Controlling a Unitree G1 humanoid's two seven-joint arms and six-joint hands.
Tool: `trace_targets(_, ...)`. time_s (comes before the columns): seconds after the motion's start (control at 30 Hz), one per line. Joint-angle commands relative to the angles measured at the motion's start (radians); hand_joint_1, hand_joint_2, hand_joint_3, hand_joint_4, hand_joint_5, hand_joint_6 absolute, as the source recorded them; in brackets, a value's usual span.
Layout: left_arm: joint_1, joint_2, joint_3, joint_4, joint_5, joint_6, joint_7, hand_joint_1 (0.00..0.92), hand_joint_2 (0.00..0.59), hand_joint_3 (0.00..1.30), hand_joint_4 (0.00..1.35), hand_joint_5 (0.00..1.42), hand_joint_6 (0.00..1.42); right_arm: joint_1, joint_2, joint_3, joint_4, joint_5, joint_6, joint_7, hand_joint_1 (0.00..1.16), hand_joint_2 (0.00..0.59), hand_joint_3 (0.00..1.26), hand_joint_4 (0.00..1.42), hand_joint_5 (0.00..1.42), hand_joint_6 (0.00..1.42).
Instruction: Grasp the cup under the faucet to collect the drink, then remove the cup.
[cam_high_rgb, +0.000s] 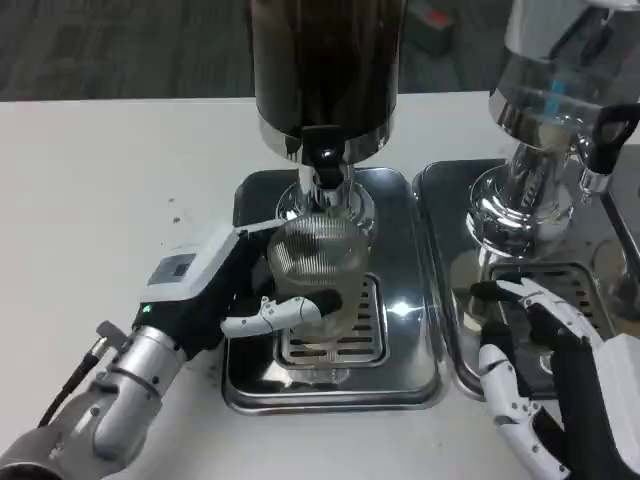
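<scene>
The clear ribbed cup (312, 262) sits at the centre of the frame on the grated drip tray (400, 345), tilted with its mouth toward the camera, just beneath the black faucet (324, 158) of the dark drink dispenser (325, 65). The left robot hand (225, 290) is letting go of the cup, fingers (275, 314) opening round its front. At lower right, the right robot hand (545, 375) hovers with fingers spread and nothing in it, over a second tray (450, 300) below a silver dispenser (545, 120) on the white table (100, 180).

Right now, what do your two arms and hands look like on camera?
Left hand: white back bearing a small grey panel, black palm, white fingers; silver jointed forearm with a black cable. Right hand: white fingers, black underneath.
</scene>
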Motion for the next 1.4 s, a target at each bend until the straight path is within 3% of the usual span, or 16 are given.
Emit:
trace_targets(0.03,0.009,0.021,-0.018,-0.007,0.018,0.035,-0.013,0.044,0.058,0.45,0.41,0.46,0.57,-0.006,0.001,0.006,0.008,0.013,0.001,-0.004,0.13,0.495,0.37,0.23,0.22,0.38)
trace_targets(0.3,0.018,0.031,-0.035,-0.027,0.014,0.052,-0.023,0.026,0.051,0.39,0.34,0.40,0.46,-0.016,-0.005,0.011,0.016,0.021,0.002,-0.001,0.13,0.495,0.38,0.23,0.23,0.39)
trace_targets(0.8,0.082,0.076,0.007,-0.104,-0.010,-0.002,0.066,0.033,0.049,0.30,0.33,0.43,0.48,-0.056,-0.024,0.010,0.035,0.039,0.006,0.021,0.13,0.495,0.43,0.23,0.24,0.39)
trace_targets(1.13,0.127,0.105,0.084,-0.122,-0.032,-0.066,0.126,0.026,0.048,0.28,0.32,0.41,0.47,-0.070,-0.024,0.008,0.046,0.046,0.004,0.029,0.13,0.495,0.44,0.23,0.24,0.38)
trace_targets(1.4,0.216,0.151,0.193,-0.219,-0.166,-0.167,0.054,0.016,0.079,0.33,0.38,0.43,0.51,-0.073,-0.023,0.010,0.050,0.054,0.004,0.027,0.13,0.495,0.44,0.23,0.24,0.38)
